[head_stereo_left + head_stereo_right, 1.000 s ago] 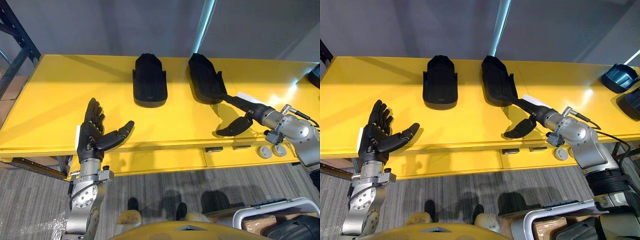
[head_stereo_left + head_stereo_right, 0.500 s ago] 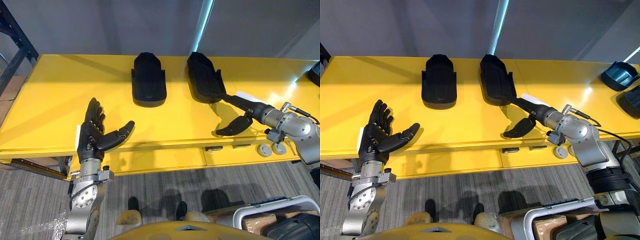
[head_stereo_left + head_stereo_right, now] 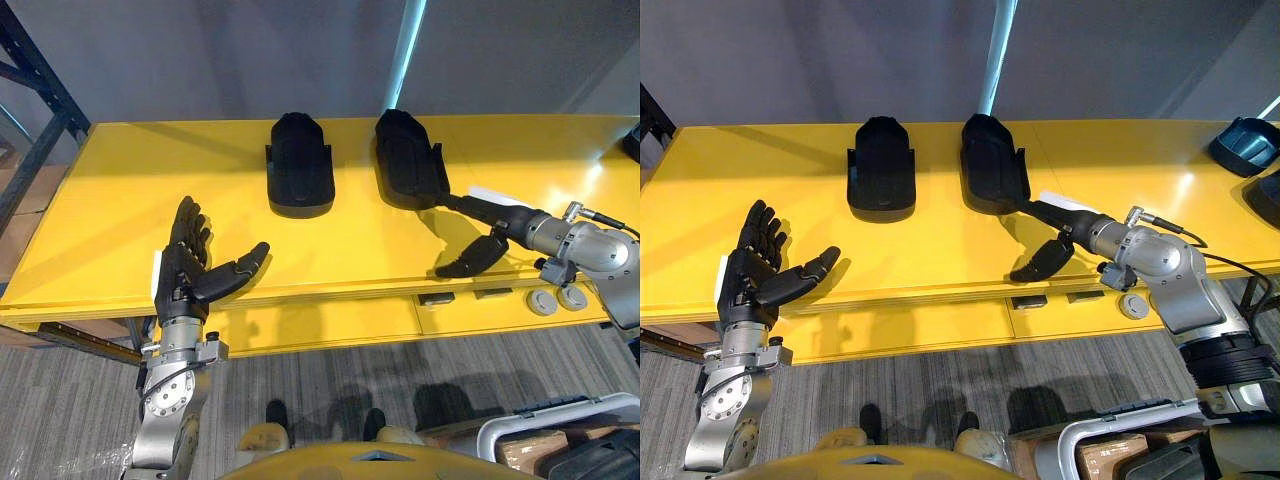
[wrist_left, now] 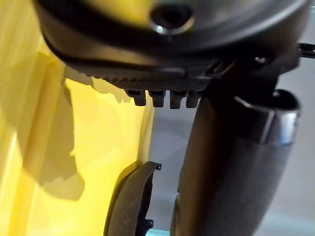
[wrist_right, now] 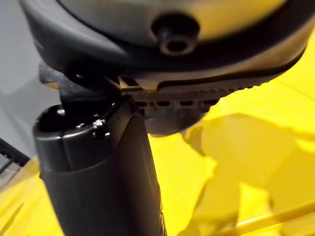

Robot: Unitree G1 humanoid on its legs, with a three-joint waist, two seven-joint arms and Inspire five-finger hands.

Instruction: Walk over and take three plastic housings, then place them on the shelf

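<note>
Plastic housings, 2 of them and both black, lie side by side on the far half of the yellow shelf, with a strip of bare yellow between them. The left housing sits near the middle of the shelf, and the right housing lies just to its right, both with their long sides running near to far.

The right hand reaches in from the right with its fingers straight. Their tips are at the near end of the right housing, touching it or just short of it; I cannot tell which. Its thumb hangs down apart from them, so the hand is wide and holds nothing.

The left hand hovers over the near left edge of the shelf, palm facing right, fingers spread and straight, holding nothing.

At the shelf's right end, 2 more dark shell-shaped parts show: 1 with a bluish sheen and 1 cut off by the edge.
</note>
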